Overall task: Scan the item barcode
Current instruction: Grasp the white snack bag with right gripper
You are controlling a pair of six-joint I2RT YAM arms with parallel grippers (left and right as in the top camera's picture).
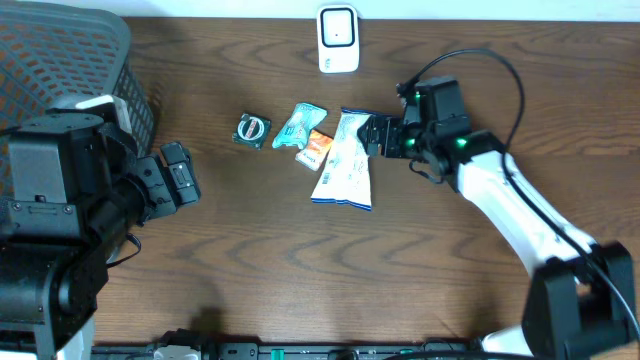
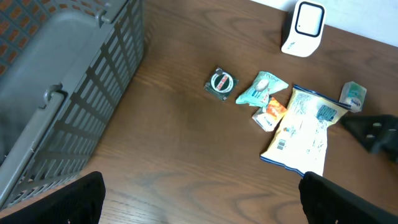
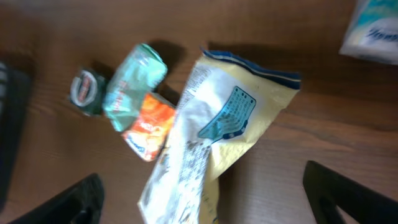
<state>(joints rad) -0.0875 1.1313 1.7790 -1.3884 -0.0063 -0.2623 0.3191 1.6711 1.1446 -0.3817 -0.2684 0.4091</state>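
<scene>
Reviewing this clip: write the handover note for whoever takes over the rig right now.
Left gripper: open, empty, beside the grey mesh basket.
Right gripper: open, at the top end of the white-and-yellow snack bag, not gripping it.
The bag lies flat beside an orange packet, teal packet and square dark packet; the white barcode scanner stands behind them.
Done: no item lifted yet.
Left: grasp an item, present its barcode to the scanner.

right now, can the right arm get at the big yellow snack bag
Probably yes: the right pincer hangs open at the edge of the snack bag, with nothing between them; most of the small packets lie on its far side.
</scene>
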